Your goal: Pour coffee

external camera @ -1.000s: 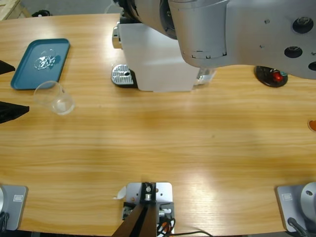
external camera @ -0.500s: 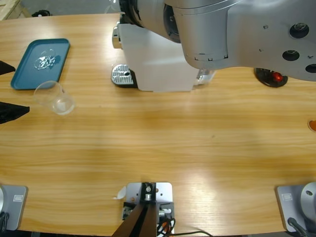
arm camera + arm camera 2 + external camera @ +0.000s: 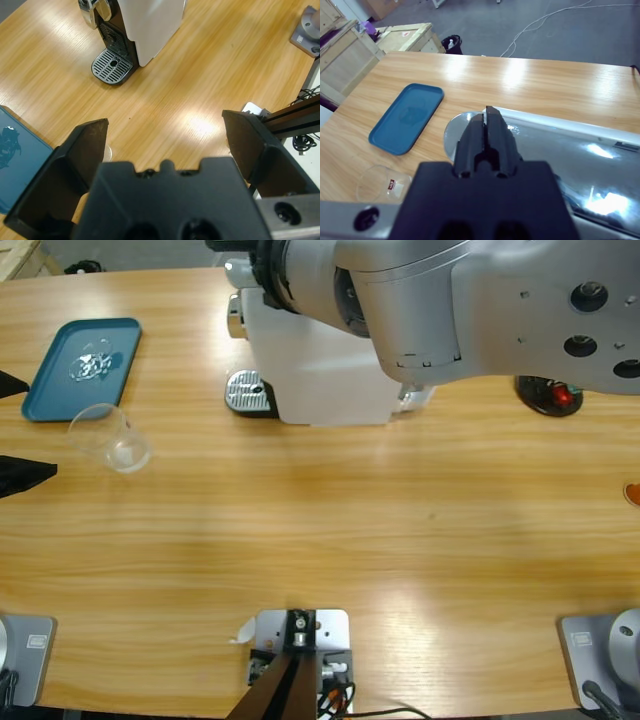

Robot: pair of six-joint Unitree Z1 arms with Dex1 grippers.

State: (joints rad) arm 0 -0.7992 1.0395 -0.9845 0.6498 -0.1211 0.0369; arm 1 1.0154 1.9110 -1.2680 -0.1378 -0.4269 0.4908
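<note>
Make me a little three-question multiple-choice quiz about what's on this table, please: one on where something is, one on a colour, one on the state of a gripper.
1. Where does the clear glass stand?
A. on the tray
B. on the wood beside the tray
C. under the coffee machine's spout

2. What colour is the tray?
A. blue
B. red
C. white

3. How does the left gripper stand?
A. shut on the glass
B. shut, empty
C. open, empty

Answers: 1 B, the glass rests on bare table just off the tray's corner; 2 A, it is teal blue in both the high and right wrist views; 3 C, its jaws are spread with only table between.
</note>
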